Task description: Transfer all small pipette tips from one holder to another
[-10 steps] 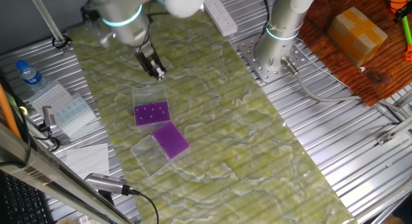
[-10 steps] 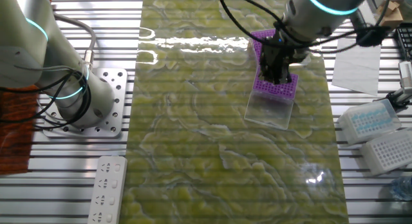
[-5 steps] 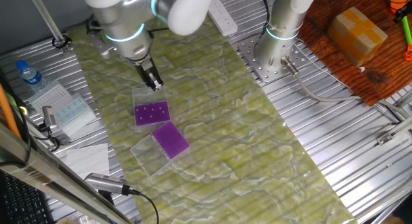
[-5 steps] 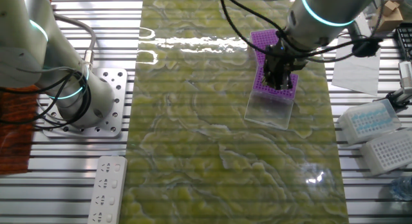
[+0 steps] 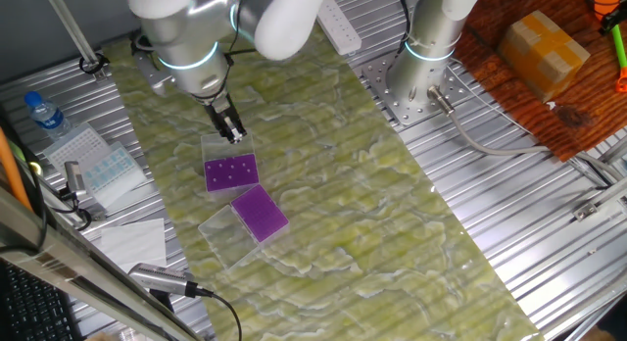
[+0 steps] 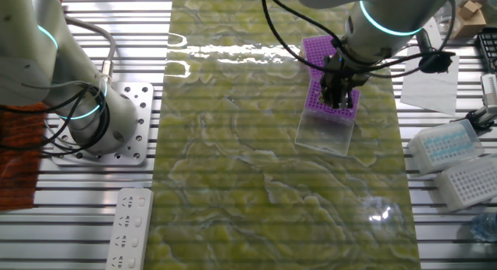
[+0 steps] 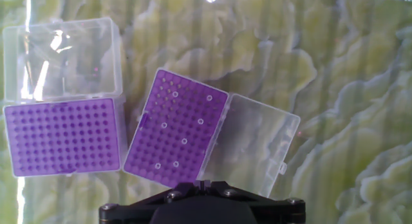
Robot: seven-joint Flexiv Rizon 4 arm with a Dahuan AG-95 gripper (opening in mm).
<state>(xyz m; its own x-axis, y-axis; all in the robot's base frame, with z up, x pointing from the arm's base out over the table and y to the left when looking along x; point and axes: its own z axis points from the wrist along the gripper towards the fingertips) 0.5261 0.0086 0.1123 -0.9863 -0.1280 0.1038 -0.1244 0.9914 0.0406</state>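
Note:
A purple rack point(image 7: 175, 129) holds several small pipette tips point(image 7: 200, 121), seen as pale rings, with its clear lid point(image 7: 252, 145) open to the right. A second purple rack point(image 7: 62, 136) to the left looks empty, its lid point(image 7: 61, 60) open behind it. My gripper point(image 7: 202, 184) is shut at the bottom edge of the hand view, just above the near edge of the tip rack. In one fixed view the gripper point(image 5: 233, 133) hangs over the tip rack's open lid. In the other fixed view the gripper point(image 6: 338, 99) partly hides the tip rack point(image 6: 347, 109).
A second arm's base point(image 5: 426, 57) stands at the mat's far side. A water bottle point(image 5: 44, 114) and white tip boxes point(image 5: 98, 165) sit left of the mat. A power strip point(image 5: 338, 23) lies at the back.
My gripper has come down and slightly left toward the rack with the tips. The racks and lids have not moved.

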